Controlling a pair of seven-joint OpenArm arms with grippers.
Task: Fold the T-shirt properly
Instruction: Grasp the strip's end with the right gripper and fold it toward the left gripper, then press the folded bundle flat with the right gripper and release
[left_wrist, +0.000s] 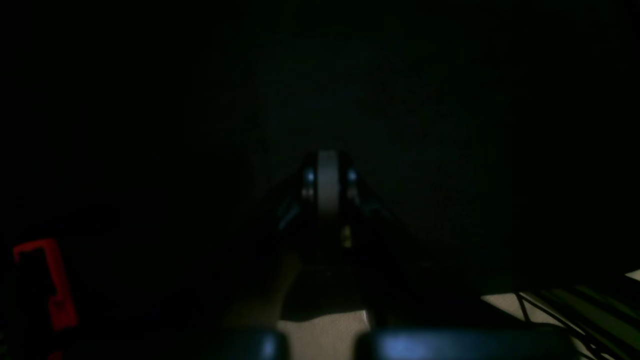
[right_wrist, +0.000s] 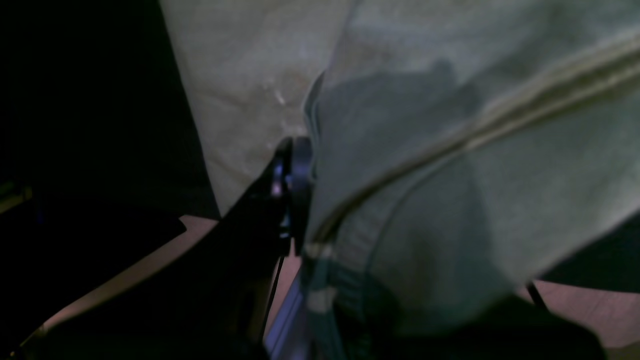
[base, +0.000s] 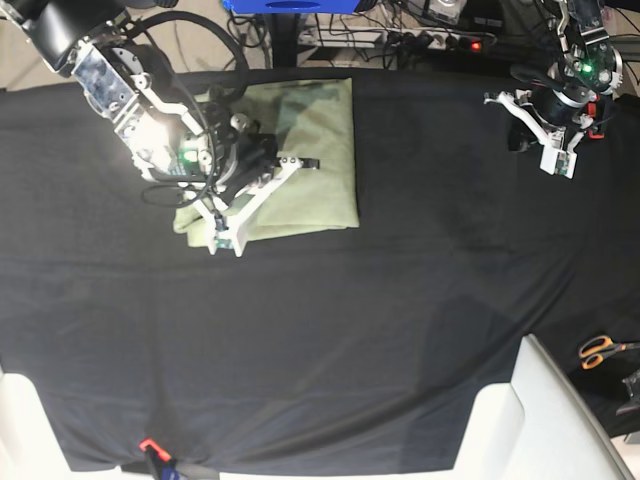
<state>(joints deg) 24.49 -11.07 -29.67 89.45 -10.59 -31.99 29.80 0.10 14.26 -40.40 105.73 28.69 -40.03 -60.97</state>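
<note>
Pale sage-green cotton T-shirt (base: 300, 160) lay as a folded packet at the far corner of the black-clothed worktop (base: 400, 330). Right gripper (right_wrist: 300, 165) fingers pinched its edge, likely mid-fold. Left gripper (base: 553, 152) parked well apart from the shirt, fingers closed on nothing.

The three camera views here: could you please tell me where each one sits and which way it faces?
Left wrist: on the left arm, looking along its shut left gripper at the plain black table cloth; very dark.
Right wrist: on the right arm, close on the pale sage-green cotton T-shirt, right gripper pinching its edge.
Base: overhead, facing down on the table; both arms show, and orange-handled scissors.
Shared: base and right wrist both show the T-shirt in the right gripper.
</note>
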